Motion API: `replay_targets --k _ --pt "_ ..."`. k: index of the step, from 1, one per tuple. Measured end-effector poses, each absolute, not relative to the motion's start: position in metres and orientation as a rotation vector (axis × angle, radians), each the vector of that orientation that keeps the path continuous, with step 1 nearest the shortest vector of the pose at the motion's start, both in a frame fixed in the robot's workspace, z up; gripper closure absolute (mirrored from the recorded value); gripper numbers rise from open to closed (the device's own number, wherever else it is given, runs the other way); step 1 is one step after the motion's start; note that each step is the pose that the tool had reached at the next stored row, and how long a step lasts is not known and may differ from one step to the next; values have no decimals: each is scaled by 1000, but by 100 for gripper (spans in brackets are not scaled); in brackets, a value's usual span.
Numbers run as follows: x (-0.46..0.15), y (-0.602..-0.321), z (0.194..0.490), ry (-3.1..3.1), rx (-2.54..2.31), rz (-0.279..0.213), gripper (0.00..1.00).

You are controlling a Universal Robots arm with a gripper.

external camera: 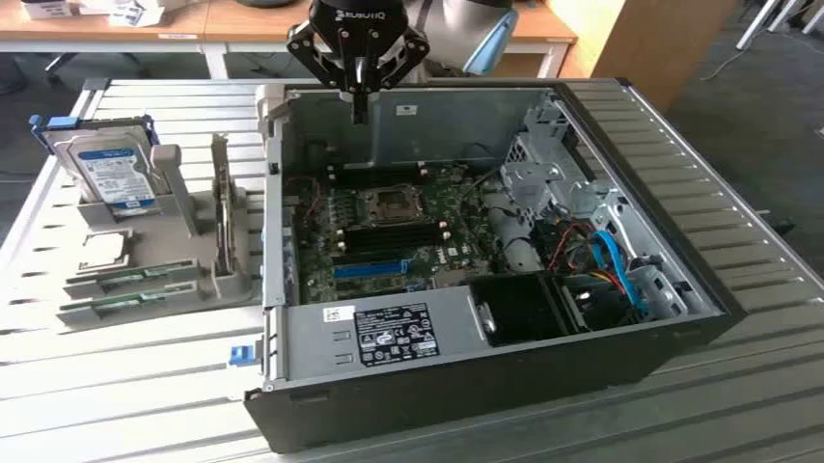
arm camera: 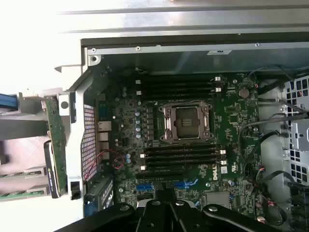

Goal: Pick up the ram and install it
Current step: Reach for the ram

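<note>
Ram (external camera: 133, 279) stands on edge in a grey holder (external camera: 180, 246) on the slatted table (external camera: 129, 376), to the exterior view's left of the open computer case (external camera: 489, 386). A second stick (external camera: 114, 307) sits just beside it in the same holder, both green, roughly parallel. Neither is touched.

I've got the gripper (external camera: 359, 114) hanging over the motherboard in the case, well apart from the ram. Jaws are closed, pressed together and pointing down, nothing between them.

From the wrist view I look straight down into the case. The motherboard (arm camera: 231, 140) covers the floor, with the processor socket (arm camera: 186, 121) in the middle. One bank of black memory slots (arm camera: 181, 155) sits on one side of the socket and another bank (arm camera: 178, 84) on the other side. A blue slot (external camera: 370, 263) shows on the board, nearer the camera in the exterior view.

Also in the holder:
- a hard drive (external camera: 110, 169) with a blue-white label, standing upright at the far end
- a thin card (external camera: 226, 203) standing on edge next to the case wall
- a small square chip (external camera: 103, 251) lying flat between the drive and the ram

Cables (external camera: 605, 260), blue and black, bunch at the case's end on the exterior view's right.
</note>
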State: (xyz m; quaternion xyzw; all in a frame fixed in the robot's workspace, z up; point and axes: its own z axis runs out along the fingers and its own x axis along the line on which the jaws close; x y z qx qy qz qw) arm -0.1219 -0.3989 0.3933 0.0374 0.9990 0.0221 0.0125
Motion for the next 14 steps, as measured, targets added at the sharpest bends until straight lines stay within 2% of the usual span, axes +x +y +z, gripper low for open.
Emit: replay_targets --k 14 --pt "-123 -399 393 3114 117 69 89"
